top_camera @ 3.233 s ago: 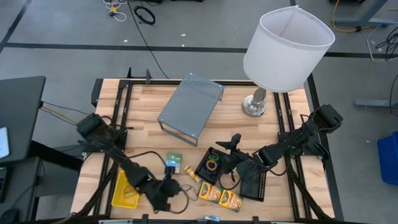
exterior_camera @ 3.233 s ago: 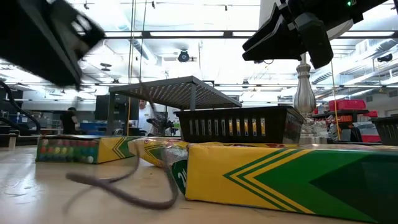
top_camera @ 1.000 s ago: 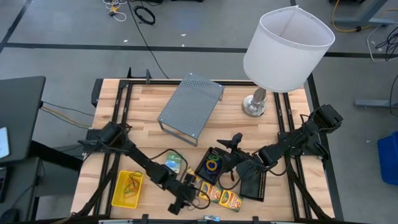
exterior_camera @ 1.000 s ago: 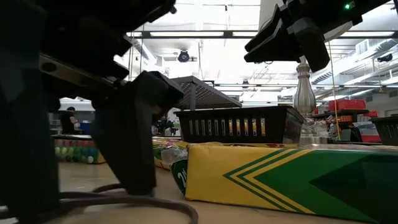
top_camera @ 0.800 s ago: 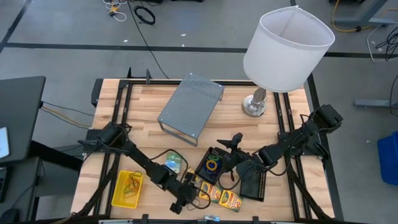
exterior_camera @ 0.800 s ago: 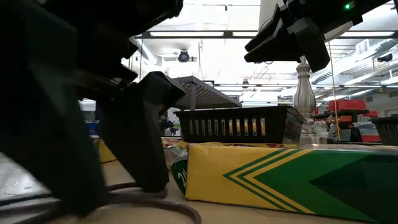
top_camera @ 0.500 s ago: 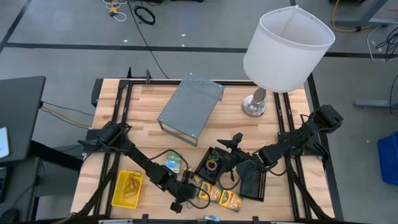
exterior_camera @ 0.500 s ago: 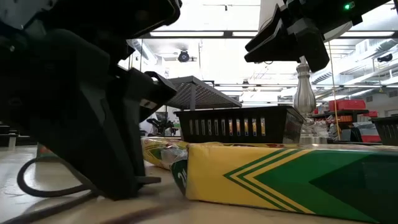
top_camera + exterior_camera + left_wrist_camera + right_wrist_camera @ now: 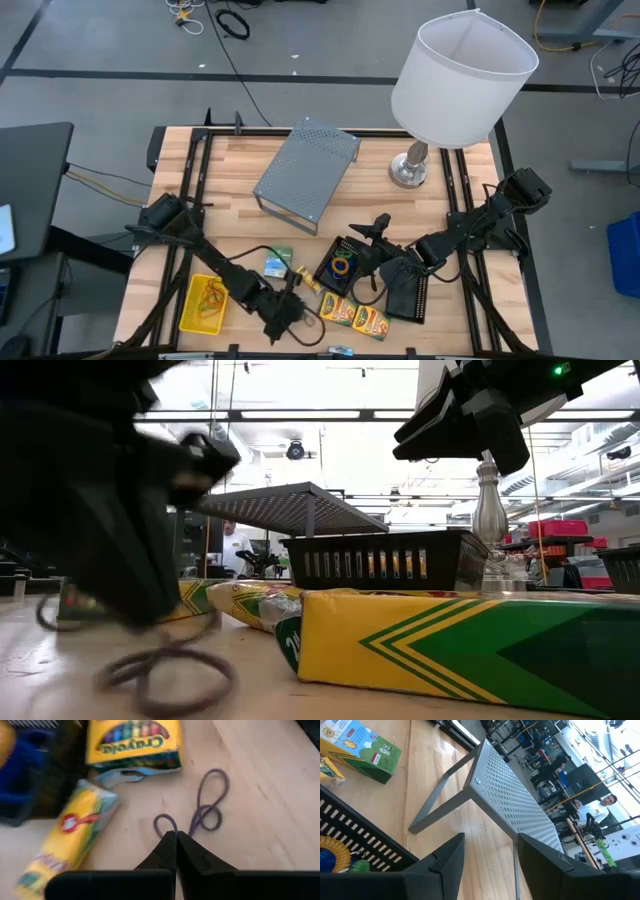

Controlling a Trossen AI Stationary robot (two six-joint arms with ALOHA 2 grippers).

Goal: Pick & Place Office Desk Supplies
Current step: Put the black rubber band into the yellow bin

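My left gripper [image 9: 176, 836] is shut on a purple rubber-band loop [image 9: 212, 795] near the table's front edge [image 9: 280, 312]. It is between the yellow basket [image 9: 205, 303] and the yellow-green crayon boxes [image 9: 355, 315]. A green-white packet [image 9: 277, 263] lies flat just beyond it. My right gripper [image 9: 490, 855] stands open in the air over a black mesh tray [image 9: 340, 265] with nothing between its fingers. A second black mesh tray [image 9: 408, 290] sits to the right of the first. My left gripper pinches the purple band at one end [image 9: 192, 826] between its two fingertips, coming from above at a slant. The band is twisted into loops and trails slack from the fingertips. In the low view its lower loop [image 9: 170, 680] hangs at or on the tabletop.
A grey perforated riser [image 9: 305, 170] stands at the table's middle back. The big white-shaded lamp [image 9: 460, 75] stands at the back right. A narrow yellow crayon pack [image 9: 70, 837] lies beside the left gripper. The yellow basket holds some bands.
My left gripper has shut on the purple band. It then rose a little and drew back toward the table's left, tipping as it went. The band's pinched end came up with it while its far loop trailed low by the table.
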